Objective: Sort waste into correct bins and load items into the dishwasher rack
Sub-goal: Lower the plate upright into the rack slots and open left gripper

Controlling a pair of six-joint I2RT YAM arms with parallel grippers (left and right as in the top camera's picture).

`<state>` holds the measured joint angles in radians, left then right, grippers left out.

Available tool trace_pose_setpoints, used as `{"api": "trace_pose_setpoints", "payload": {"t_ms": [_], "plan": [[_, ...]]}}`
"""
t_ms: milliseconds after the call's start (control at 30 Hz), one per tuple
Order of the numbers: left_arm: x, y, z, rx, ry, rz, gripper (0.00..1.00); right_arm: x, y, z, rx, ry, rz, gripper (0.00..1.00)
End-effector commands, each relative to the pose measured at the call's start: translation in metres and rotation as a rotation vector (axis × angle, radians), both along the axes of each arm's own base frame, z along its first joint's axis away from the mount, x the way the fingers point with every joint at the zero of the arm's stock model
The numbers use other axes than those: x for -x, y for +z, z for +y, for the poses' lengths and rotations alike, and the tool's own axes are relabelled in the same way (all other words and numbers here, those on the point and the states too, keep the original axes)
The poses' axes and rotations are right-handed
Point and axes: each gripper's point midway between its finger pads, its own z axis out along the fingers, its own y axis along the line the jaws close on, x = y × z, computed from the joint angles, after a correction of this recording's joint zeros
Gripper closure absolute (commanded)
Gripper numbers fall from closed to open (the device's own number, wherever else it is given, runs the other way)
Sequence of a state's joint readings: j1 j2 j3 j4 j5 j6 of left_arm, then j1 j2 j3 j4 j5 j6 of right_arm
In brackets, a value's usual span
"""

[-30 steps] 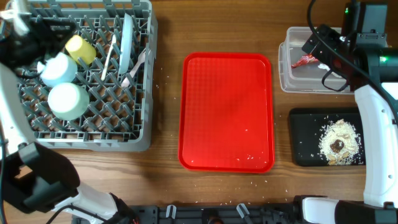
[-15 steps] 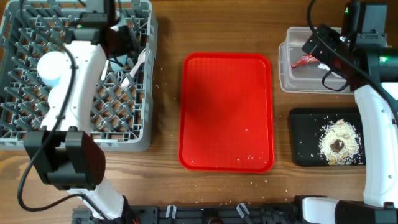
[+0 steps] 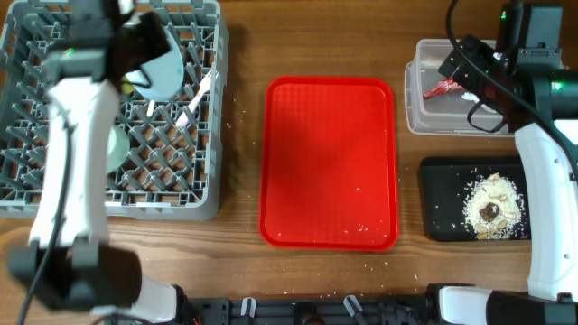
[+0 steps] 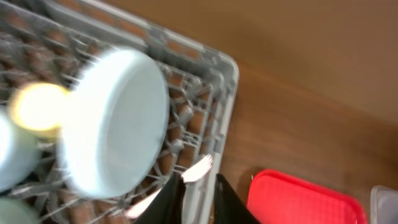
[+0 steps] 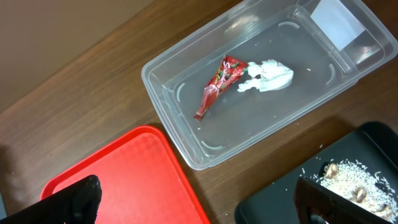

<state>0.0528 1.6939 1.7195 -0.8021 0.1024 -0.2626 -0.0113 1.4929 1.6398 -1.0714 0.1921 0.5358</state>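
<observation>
My left gripper (image 4: pixel 199 190) is narrowly parted and holds nothing. A second ago that arm sat at the far left edge. Now it has swung over the dishwasher rack (image 4: pixel 217 68), with the fork (image 4: pixel 198 168) just ahead of my fingers and the white plate (image 4: pixel 118 118) and yellow cup (image 4: pixel 37 106) beyond. My right gripper (image 5: pixel 196 194) hangs wide open above the clear tub (image 5: pixel 186 146), which holds the wrapper (image 5: pixel 217 84) and tissue (image 5: pixel 267 76). I judge the loading essentially done.
</observation>
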Motion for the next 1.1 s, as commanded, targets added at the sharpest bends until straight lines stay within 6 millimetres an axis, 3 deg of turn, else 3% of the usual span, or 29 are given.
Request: {"api": "trace_pose_setpoints", "payload": {"t_ms": [0, 33, 100, 167, 300, 367, 467, 600, 733, 800, 867, 967, 1067], "plan": [[0.038, 0.020, 0.083, -0.026, 0.255, 0.013, 0.78, -0.001, -0.002, -0.002, 0.018, 0.002, 0.009, 0.00], [0.051, 0.000, 0.102, 0.029, 0.347, 0.100, 0.86, -0.001, -0.002, -0.002, 0.018, 0.002, 0.009, 0.00], [0.057, -0.031, 0.117, 0.068, 0.403, 0.202, 0.93, -0.001, -0.002, -0.002, 0.018, 0.002, 0.009, 0.00], [0.038, -0.063, 0.112, 0.124, 0.365, 0.251, 0.96, -0.001, -0.002, -0.002, 0.019, 0.002, 0.009, 0.00], [-0.001, -0.106, 0.105, 0.186, 0.305, 0.252, 0.96, -0.001, -0.002, -0.002, 0.018, 0.002, 0.009, 0.00], [-0.014, -0.118, 0.098, 0.228, 0.268, 0.244, 0.96, -0.001, -0.002, -0.002, 0.018, 0.002, 0.009, 0.00], [-0.031, -0.113, 0.064, 0.366, 0.129, 0.196, 0.96, -0.001, -0.002, -0.002, 0.018, 0.002, 0.009, 0.00], [-0.057, -0.104, 0.031, 0.289, 0.064, 0.112, 0.94, -0.002, -0.002, -0.002, 0.018, 0.002, 0.008, 0.00], [-0.071, -0.093, 0.026, 0.233, 0.096, 0.045, 0.73, -0.002, -0.002, -0.002, 0.018, 0.002, 0.008, 0.00], [-0.066, -0.077, 0.028, 0.250, 0.114, 0.027, 0.53, -0.002, -0.002, -0.002, 0.018, 0.001, 0.008, 0.00], [-0.043, -0.040, 0.032, 0.249, 0.126, 0.003, 0.30, -0.002, -0.002, -0.002, 0.018, 0.002, 0.008, 0.00], [0.018, 0.000, 0.023, 0.266, 0.131, 0.060, 0.22, -0.002, -0.002, -0.002, 0.018, 0.002, 0.008, 0.00], [0.089, 0.012, 0.013, 0.250, 0.133, 0.189, 0.20, -0.002, -0.002, -0.002, 0.018, 0.002, 0.008, 0.00]]}}
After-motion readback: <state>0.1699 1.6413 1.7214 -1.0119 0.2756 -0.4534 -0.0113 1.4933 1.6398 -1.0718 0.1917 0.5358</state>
